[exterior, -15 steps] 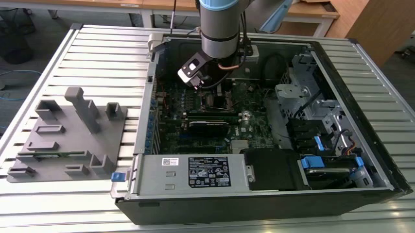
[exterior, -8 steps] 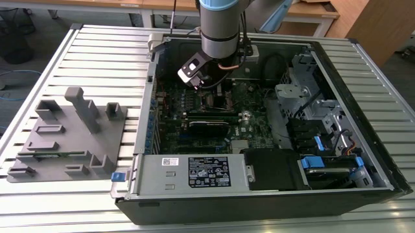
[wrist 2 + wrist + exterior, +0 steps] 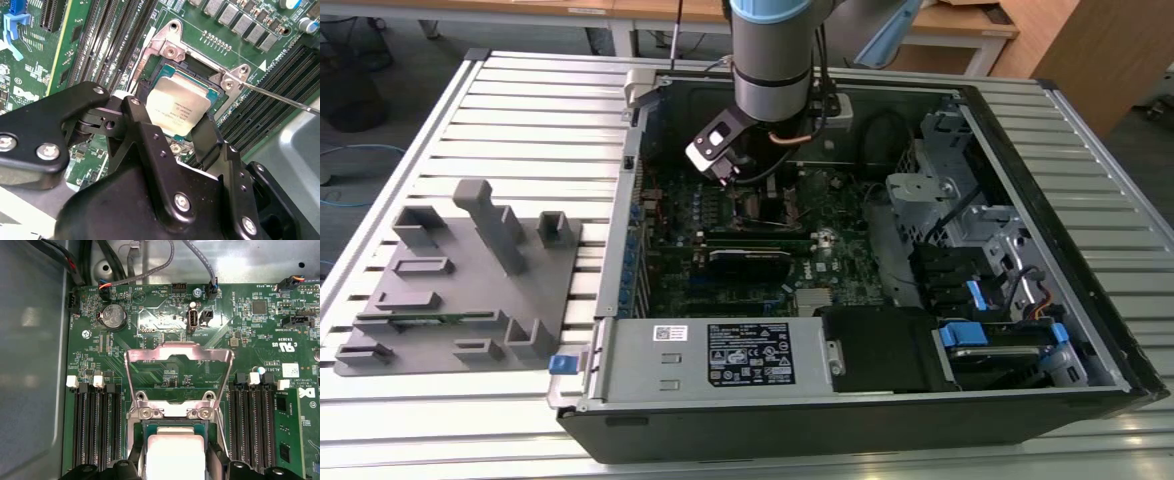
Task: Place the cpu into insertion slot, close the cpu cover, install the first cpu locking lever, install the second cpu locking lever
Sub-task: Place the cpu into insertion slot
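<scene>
The cpu [image 3: 181,106], a small square chip with a dull metal top, lies level in the insertion slot [image 3: 197,75] on the green board. My gripper [image 3: 175,111] straddles it, with a black finger against each of two opposite edges, so it is shut on the chip. In the first wrist view the cpu [image 3: 175,452] sits between the gripper [image 3: 175,464] fingers. Just beyond it the cpu cover [image 3: 179,356], a silvery windowed frame, stands swung open on its hinge. A thin locking lever [image 3: 280,97] sticks out past one socket corner. The exterior view shows the gripper [image 3: 744,190] low over the board.
Long black memory slots [image 3: 95,432] flank the socket on both sides. The power supply box [image 3: 747,355] fills the case's front, and a drive cage [image 3: 947,200] is on the exterior view's right. A grey fixture tray [image 3: 454,280] lies on the slatted table beside the case.
</scene>
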You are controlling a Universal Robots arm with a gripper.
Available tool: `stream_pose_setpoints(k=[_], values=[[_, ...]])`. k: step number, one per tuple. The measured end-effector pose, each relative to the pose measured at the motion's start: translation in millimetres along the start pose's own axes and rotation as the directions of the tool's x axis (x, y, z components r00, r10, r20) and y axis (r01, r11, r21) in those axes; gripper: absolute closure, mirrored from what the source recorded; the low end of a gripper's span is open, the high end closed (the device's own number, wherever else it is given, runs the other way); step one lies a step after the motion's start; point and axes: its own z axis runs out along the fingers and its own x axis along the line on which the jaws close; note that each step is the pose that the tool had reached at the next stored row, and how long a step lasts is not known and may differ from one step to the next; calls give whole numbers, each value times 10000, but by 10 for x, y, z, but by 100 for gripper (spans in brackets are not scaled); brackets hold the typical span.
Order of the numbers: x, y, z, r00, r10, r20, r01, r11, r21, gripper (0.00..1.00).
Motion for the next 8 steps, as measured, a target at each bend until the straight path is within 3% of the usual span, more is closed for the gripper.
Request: stream_pose_setpoints(k=[8], values=[[0,1,-15,10000,0,0,0,10000,0,39]])
